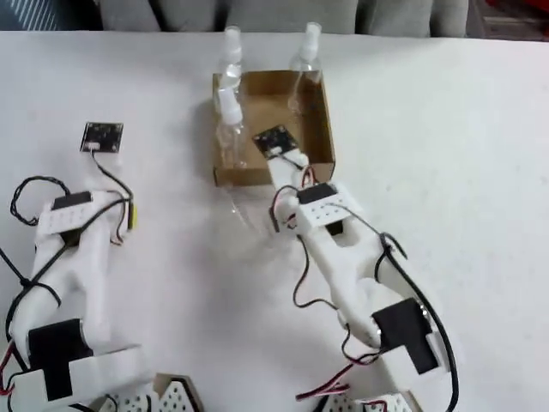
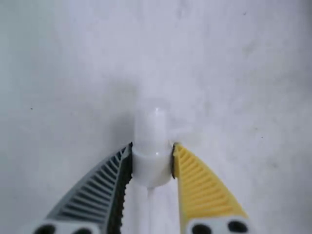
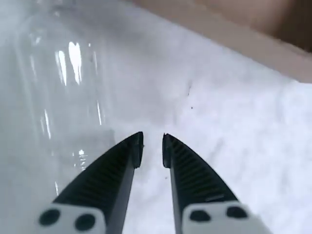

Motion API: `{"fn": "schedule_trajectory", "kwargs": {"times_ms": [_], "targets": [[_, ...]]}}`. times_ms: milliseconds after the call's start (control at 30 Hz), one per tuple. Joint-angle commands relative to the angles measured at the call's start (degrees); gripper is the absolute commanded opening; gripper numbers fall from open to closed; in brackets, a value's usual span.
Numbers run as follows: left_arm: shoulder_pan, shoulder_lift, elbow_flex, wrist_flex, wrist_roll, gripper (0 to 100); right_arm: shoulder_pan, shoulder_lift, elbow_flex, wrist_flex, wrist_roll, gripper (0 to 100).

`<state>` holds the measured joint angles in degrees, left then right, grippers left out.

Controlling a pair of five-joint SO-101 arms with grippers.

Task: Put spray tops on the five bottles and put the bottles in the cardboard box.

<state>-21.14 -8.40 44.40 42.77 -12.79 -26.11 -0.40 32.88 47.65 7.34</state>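
My left gripper [image 2: 152, 152] is clamped on a white spray top [image 2: 155, 127], well off to the left of the box [image 1: 319, 129]. My right gripper [image 3: 152, 141] is empty, its jaws only narrowly apart, just in front of the box's near wall. A clear bottle [image 3: 63, 73] lies on its side beside it on the table [image 1: 463, 172]. Several capped bottles [image 1: 230, 116] stand inside the box, so I judge this lying one is the last to finish.

The main worry is the bottle itself. It is round, slick and lying down, and a nudge from a jaw could roll it against the box wall or away from it. With the jaws this close together I would shove it rather than take it, so they need to open wider first.

Next risk: the top's tube has to enter a small neck. If the bottle is held tilted, the tube may miss, bend or push the bottle loose.

Lowering the finished bottle into the box could also topple those already standing there.
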Motion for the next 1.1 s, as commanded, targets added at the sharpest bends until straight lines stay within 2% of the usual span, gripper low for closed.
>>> {"fn": "schedule_trajectory", "kwargs": {"times_ms": [0, 467, 633, 700, 833, 1067], "targets": [[-0.40, -0.13, -2.99, 0.26, 0.18, 2, -0.75, -3.74, -1.58, 2.68, 0.70, 3.8], [-0.40, -0.13, -3.16, 0.26, 0.18, 2, -2.15, -20.62, -1.93, 14.20, 1.14, 4.9], [-0.40, -0.13, -3.25, 0.26, 0.18, 2, -3.38, -25.71, -2.11, 13.93, 1.23, 19.4], [-0.40, -0.13, -3.34, 0.18, 0.18, 2, -4.62, -25.71, -2.81, 13.67, 1.93, 24.0], [-0.57, -0.13, -3.34, 0.18, 0.18, 2, -8.13, -22.73, -5.63, 14.02, 8.44, 24.7], [-1.71, -0.04, -3.34, -1.32, 0.53, 2, -10.07, -11.30, -14.51, 12.70, 9.14, 24.8]]}}
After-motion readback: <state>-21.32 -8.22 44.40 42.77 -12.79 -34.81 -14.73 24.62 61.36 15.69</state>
